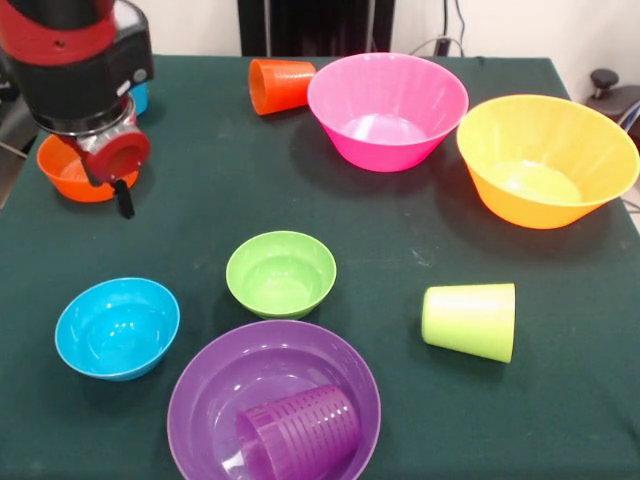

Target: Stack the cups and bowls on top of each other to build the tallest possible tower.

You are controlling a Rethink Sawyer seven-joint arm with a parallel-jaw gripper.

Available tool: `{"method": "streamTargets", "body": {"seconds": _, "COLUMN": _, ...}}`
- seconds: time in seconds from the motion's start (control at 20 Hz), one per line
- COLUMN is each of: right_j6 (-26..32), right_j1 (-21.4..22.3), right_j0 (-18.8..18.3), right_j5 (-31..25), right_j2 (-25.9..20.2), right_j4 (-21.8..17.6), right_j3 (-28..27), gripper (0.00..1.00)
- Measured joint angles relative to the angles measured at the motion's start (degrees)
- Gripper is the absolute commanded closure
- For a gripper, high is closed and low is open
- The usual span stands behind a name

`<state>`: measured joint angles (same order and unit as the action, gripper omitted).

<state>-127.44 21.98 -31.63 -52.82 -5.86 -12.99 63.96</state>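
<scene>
My gripper [122,198] hangs at the far left, just above the right rim of the small orange bowl [68,176]; it holds nothing that I can see. A blue cup [141,97] peeks out behind the arm. The orange cup [280,85] lies on its side at the back, beside the large pink bowl [388,110]. The large yellow bowl [545,160] stands at the right. The small green bowl [281,273] and small blue bowl [117,327] stand upright in front. The purple cup [300,432] lies inside the wide purple bowl [200,400]. The lime green cup [470,320] lies on its side. No tower stands.
A dark green cloth [200,200] covers the table. A black knobbed object [605,85] and cables sit beyond the table's far right corner. The arm's red and black body [75,60] fills the top left.
</scene>
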Motion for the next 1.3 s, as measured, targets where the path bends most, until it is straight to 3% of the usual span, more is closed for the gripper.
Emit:
{"method": "streamTargets", "body": {"seconds": 0.45, "right_j6": 4.52, "right_j1": 1.57, "right_j0": -0.91, "right_j5": 0.01, "right_j2": -1.54, "right_j4": -0.17, "right_j3": 1.73, "gripper": 0.0}}
{"method": "streamTargets", "body": {"seconds": 0.6, "right_j6": 8.26, "right_j1": 2.0, "right_j0": -1.66, "right_j5": 0.63, "right_j2": -2.5, "right_j4": -2.81, "right_j3": 3.19, "gripper": 0.0}}
{"method": "streamTargets", "body": {"seconds": 0.8, "right_j6": 15.31, "right_j1": 2.9, "right_j0": -2.97, "right_j5": 0.8, "right_j2": -4.12, "right_j4": -7.02, "right_j3": 5.21, "gripper": 0.0}}
{"method": "streamTargets", "body": {"seconds": 0.95, "right_j6": 24.33, "right_j1": 3.95, "right_j0": -4.97, "right_j5": 0.78, "right_j2": -6.13, "right_j4": -10.07, "right_j3": 7.78, "gripper": 0.0}}
{"method": "streamTargets", "body": {"seconds": 1.3, "right_j6": 37.06, "right_j1": 7.0, "right_j0": -10.3, "right_j5": 0.83, "right_j2": -9.06, "right_j4": -12.44, "right_j3": 14.3, "gripper": 0.0}}
